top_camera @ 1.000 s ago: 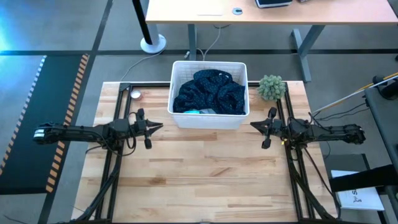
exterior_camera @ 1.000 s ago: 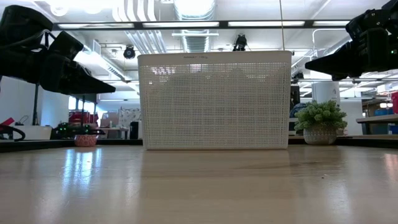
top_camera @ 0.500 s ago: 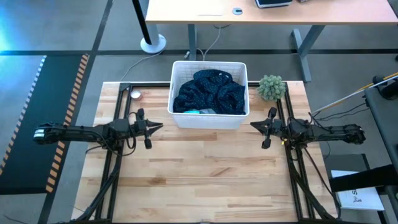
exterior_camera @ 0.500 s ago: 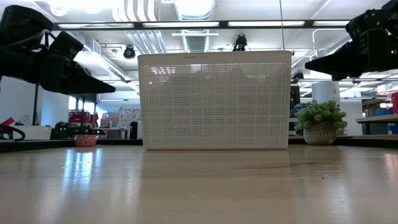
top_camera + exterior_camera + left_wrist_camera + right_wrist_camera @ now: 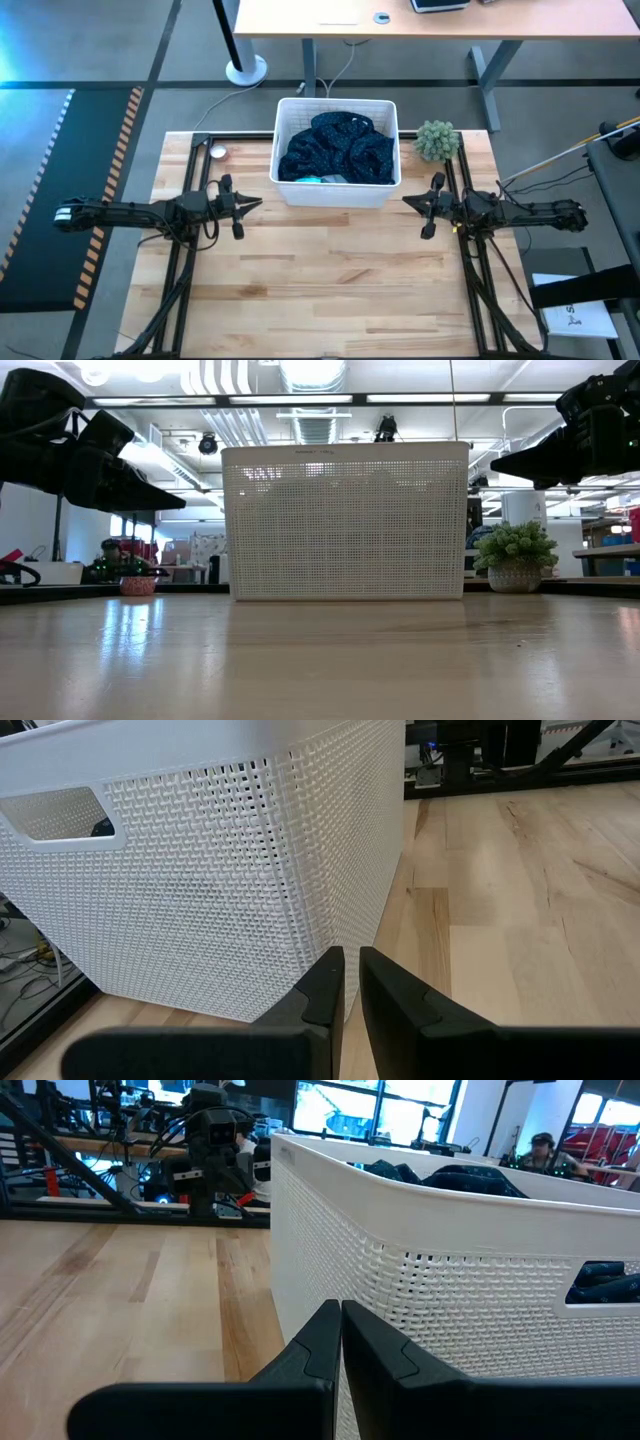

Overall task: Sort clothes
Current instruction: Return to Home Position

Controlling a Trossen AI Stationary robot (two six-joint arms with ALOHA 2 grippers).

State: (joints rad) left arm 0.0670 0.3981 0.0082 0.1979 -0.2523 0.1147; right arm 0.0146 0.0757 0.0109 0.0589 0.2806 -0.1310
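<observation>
The clothes lie piled in a white ribbed basket [image 5: 336, 192] at the table's far middle. A navy dotted garment [image 5: 340, 146] is on top, and a bit of teal cloth [image 5: 311, 179] shows at the near wall. In the right wrist view the navy garment [image 5: 462, 1177] peeks over the rim. My left gripper [image 5: 258, 203] [image 5: 351, 960] hovers level by the basket's near left corner, shut but for a thin slit, holding nothing. My right gripper [image 5: 406, 201] [image 5: 340, 1312] hovers level by the near right corner, shut and empty.
A small fuzzy green plant [image 5: 436, 140] in a pot stands right of the basket. A small pinkish round thing [image 5: 217, 152] lies at the far left. Black frame rails [image 5: 187, 250] run along both sides. Bare wooden tabletop [image 5: 330, 290] stretches toward the near edge.
</observation>
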